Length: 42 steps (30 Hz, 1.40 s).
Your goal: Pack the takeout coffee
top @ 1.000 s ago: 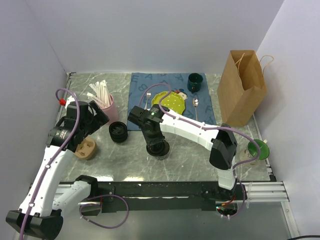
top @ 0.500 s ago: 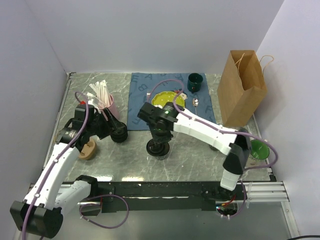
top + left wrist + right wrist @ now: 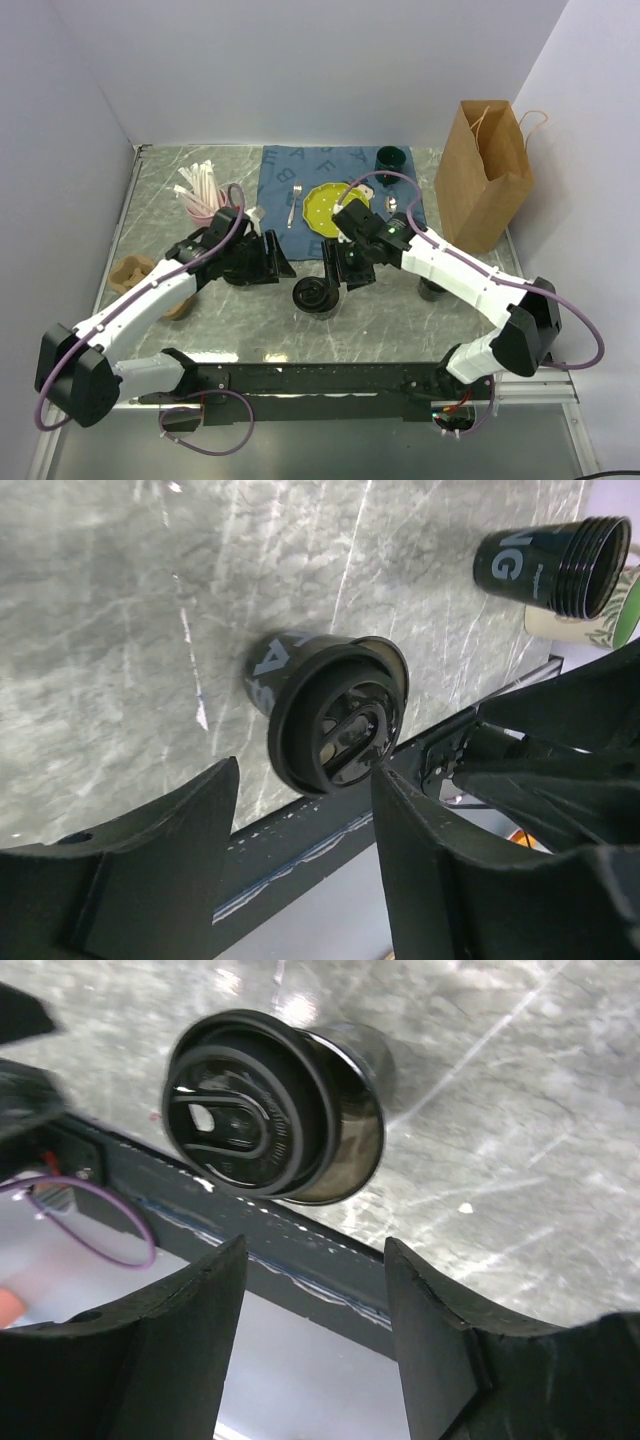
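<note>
Lidded takeout coffee point(image 3: 316, 295) is sitting upright on the counter point(image 3: 400, 320), near centre. My left fingers point(image 3: 150, 860) and right fingers point(image 3: 150, 1350) are hanging released (nothing held). Putting it into the paper bag point(image 3: 485, 175), far right, isn't done yet.

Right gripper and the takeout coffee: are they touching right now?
Apart. In the right wrist view the right gripper stands open, both fingers short of the takeout coffee, with a clear gap between.
</note>
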Each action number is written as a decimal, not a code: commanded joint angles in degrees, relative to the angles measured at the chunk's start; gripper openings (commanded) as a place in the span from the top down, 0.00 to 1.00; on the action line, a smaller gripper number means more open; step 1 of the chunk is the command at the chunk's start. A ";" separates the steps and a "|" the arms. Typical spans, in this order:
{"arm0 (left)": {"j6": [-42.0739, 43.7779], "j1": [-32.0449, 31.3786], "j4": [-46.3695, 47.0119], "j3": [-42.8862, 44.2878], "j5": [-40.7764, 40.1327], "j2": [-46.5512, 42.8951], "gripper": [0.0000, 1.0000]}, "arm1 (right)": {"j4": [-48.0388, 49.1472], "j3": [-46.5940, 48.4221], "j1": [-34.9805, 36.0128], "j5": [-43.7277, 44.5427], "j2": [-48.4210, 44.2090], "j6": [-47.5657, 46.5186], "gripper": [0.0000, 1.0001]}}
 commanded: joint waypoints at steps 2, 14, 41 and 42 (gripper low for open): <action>-1.02 -2.14 2.40 3.97 -0.50 3.12 0.41 | 4.60 -1.57 -1.59 -1.75 -3.61 -0.63 0.36; -1.20 -5.31 -5.86 5.38 -3.39 4.89 0.43 | 4.95 -3.86 -2.29 -0.87 -5.37 -0.62 0.36; -5.68 -7.68 -8.42 3.97 -12.80 11.91 0.96 | 3.81 -3.69 -3.96 0.53 -8.01 -2.47 0.37; -5.59 -7.77 -8.24 4.49 -12.63 12.27 0.97 | 3.64 -3.60 -4.14 0.53 -8.01 -2.56 0.37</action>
